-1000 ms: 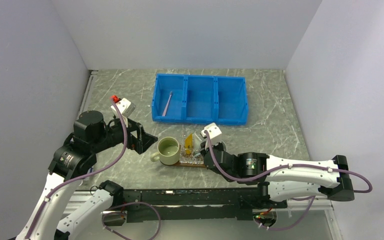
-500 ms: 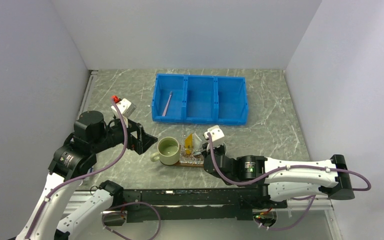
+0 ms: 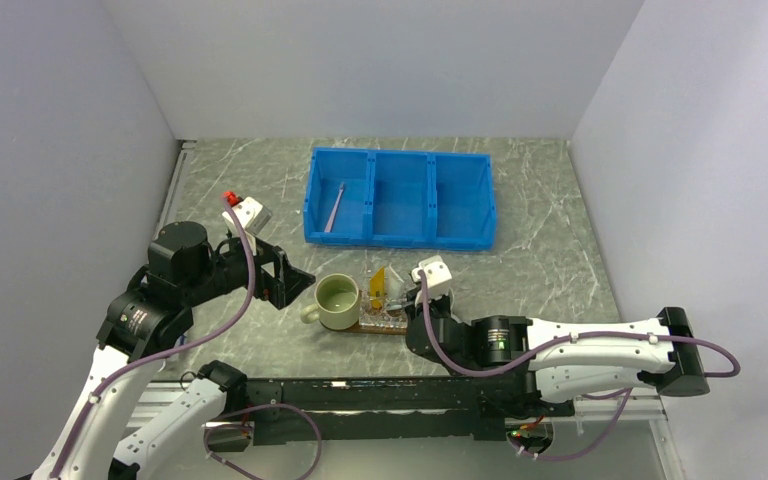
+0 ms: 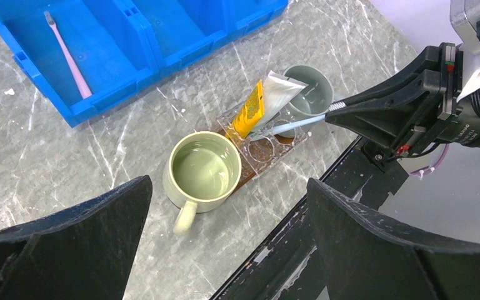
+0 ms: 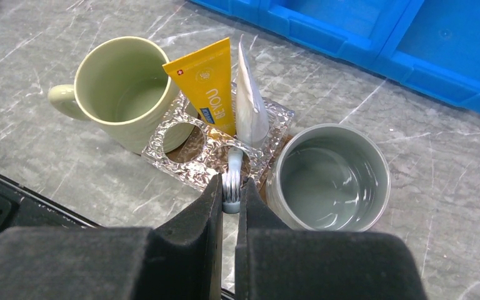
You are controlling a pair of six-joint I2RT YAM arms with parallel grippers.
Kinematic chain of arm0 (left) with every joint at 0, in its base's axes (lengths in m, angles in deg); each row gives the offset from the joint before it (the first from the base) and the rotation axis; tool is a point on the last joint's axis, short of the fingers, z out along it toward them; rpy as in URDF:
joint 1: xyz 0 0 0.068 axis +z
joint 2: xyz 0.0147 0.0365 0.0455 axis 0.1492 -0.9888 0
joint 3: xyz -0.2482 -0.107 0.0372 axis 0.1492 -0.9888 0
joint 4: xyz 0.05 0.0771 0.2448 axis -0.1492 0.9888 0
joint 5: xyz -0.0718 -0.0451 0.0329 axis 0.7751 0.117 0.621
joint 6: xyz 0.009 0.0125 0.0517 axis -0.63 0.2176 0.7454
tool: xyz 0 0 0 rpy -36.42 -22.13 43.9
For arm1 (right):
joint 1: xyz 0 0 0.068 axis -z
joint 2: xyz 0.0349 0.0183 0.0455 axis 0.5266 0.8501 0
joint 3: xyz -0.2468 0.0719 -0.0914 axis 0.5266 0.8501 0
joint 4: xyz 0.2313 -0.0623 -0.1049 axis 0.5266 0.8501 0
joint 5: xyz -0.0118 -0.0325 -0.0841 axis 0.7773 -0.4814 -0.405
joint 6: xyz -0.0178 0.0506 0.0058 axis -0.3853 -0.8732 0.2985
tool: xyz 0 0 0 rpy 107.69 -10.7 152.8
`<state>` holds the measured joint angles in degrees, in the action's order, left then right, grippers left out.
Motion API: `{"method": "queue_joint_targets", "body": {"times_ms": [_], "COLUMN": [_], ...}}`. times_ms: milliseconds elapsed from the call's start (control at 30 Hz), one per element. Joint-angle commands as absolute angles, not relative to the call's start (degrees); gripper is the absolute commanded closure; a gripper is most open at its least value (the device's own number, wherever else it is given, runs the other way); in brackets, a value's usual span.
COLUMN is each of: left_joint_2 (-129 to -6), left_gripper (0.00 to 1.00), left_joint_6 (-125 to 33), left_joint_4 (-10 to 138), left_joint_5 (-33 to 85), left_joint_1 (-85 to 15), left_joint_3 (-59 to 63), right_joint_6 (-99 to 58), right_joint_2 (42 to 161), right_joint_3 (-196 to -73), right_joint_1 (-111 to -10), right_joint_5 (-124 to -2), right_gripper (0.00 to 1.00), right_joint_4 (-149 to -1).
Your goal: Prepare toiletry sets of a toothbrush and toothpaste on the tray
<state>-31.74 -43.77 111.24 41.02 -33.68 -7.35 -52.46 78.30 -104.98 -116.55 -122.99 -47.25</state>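
My right gripper is shut on the bristle end of a pale grey toothbrush. The toothbrush's handle slants down to the clear holder on the dark brown tray. A yellow tube and a white tube stand in that holder. The pink toothbrush lies in the left compartment of the blue bin. My left gripper hovers open, left of the tray and above the table.
A green mug stands at the tray's left end and a grey mug at its right end, both close to the holder. The black table edge runs just in front of the tray.
My right gripper, with the pale toothbrush in it, has turned slightly. The left arm has not moved.
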Motion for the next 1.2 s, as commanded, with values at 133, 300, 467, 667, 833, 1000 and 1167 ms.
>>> {"method": "queue_joint_targets", "body": {"times_ms": [133,300,467,667,833,1000,1167], "left_joint_2": [-31.2,-31.2,-31.2,-31.1,-31.0,-31.0,-31.9], "left_gripper": [0.01,0.0,0.01,0.01,0.01,0.01,0.01], "left_joint_6": [-43.4,-43.7,-44.0,-44.1,-44.2,-44.6,-45.6], "left_joint_4": [110.2,110.0,110.0,110.0,110.2,110.0,109.3], "left_joint_5": [40.7,40.9,41.0,41.2,41.2,41.6,41.3], "left_joint_1": [-33.8,-33.7,-33.8,-33.7,-33.7,-33.8,-33.7], "left_joint_3": [-6.1,-6.2,-6.2,-6.4,-6.3,-6.5,-6.4], "right_joint_6": [-55.1,-55.5,-56.1,-57.7,-58.3,-58.2,-57.3], "right_joint_2": [77.6,77.4,77.5,78.4,79.1,79.8,79.9], "right_joint_3": [-104.5,-104.8,-105.2,-105.5,-106.6,-109.7,-113.9], "right_joint_1": [-118.8,-119.9,-121.0,-122.3,-123.3,-124.5,-125.0], "right_joint_5": [-128.0,-129.4,-130.6,-131.9,-133.5,-135.3,-136.9], "right_gripper": [0.88,0.82,0.78,0.74,0.71,0.69,0.68], "right_joint_4": [-47.5,-46.7,-45.8,-44.6,-43.4,-40.7,-36.9]}}
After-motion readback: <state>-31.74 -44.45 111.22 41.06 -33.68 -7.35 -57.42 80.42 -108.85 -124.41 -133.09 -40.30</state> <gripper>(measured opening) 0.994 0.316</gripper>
